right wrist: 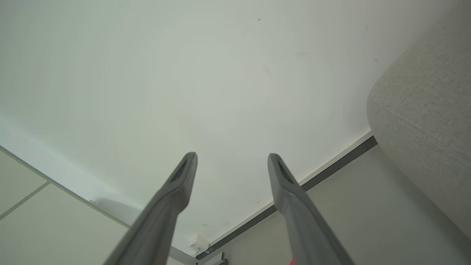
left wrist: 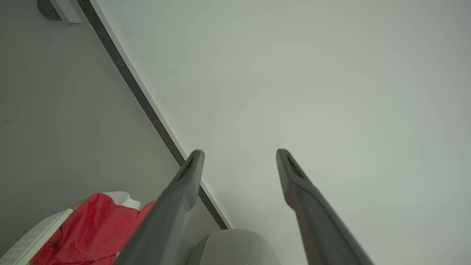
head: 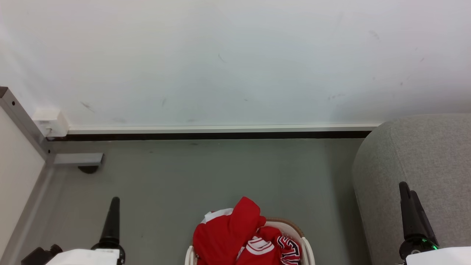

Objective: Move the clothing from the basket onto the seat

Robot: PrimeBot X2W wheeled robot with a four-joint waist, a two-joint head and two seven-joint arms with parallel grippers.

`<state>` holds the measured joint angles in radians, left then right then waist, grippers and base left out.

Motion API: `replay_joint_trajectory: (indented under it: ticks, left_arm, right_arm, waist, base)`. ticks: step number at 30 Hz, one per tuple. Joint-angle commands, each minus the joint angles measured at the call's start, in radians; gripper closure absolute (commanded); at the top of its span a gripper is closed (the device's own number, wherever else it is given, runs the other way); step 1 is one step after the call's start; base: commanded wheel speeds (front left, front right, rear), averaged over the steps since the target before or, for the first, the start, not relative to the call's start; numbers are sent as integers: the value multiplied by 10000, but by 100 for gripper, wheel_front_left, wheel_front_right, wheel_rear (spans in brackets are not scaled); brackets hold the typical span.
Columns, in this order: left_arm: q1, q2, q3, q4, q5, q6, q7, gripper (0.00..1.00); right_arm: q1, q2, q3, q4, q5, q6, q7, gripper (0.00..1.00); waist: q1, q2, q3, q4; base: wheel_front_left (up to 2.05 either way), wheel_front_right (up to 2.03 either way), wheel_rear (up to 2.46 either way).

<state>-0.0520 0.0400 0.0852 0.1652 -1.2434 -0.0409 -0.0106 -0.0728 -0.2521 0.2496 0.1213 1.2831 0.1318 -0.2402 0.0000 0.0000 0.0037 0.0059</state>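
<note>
The clothing (head: pixel 235 235) is lying heaped in the basket (head: pixel 307 246), midway between the left gripper (left wrist: pixel 239 154) and the right gripper (right wrist: pixel 232 158), touching neither; both are holding their jaws spread, gripping nothing.

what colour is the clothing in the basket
The clothing is bright red with white bands and black-and-white lettering, best seen in the head view.

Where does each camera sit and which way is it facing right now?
Head view: on the head, looking forward and down at floor, wall, basket of clothing and seat; left tool and right tool at lower corners.
Left wrist view: on the left wrist, facing the wall along the open left tool.
Right wrist view: on the right wrist, facing the wall along the open right tool.
Shared: both wrist views show the wall and seat.
</note>
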Motion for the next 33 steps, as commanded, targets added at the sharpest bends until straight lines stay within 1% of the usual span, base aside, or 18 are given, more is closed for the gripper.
replay_joint_trajectory:
  ticks: [1, 7, 11, 20, 31, 33]
  left_arm:
    - [-35, 71, -23, -206, 764, 23, -114, 0]
    - [68, 78, -74, -359, 2197, 156, -341, 0]
    - [153, 82, -145, -425, 2956, 203, -491, 0]
    - [271, 92, -246, -372, 4325, 199, -783, 0]
    - [386, 101, -343, -329, 6065, 109, -1129, 0]
    - [400, 102, -347, -327, 6199, 114, -1149, 0]
  right_arm:
    - [-38, -18, -224, -234, -805, -5, -76, 0]
    - [29, 175, -505, -210, -2180, -6, -86, 0]
    - [75, 289, -664, -118, -3026, -6, -93, 0]
    - [110, 534, -951, 99, -4686, -8, -117, 0]
    - [220, 818, -1233, 287, -6339, -10, -147, 0]
    - [225, 840, -1259, 304, -6490, -10, -149, 0]
  waist:
    - [0, 0, 3, 0]
    - [0, 0, 9, -4]
    - [0, 0, 17, -14]
    - [0, 0, 40, -56]
    - [0, 0, 81, -122]
    - [0, 0, 85, -127]
  base:
    - [0, 0, 0]
    - [0, 0, 0]
    - [0, 0, 0]
    - [0, 0, 0]
    - [0, 0, 0]
    - [0, 0, 0]
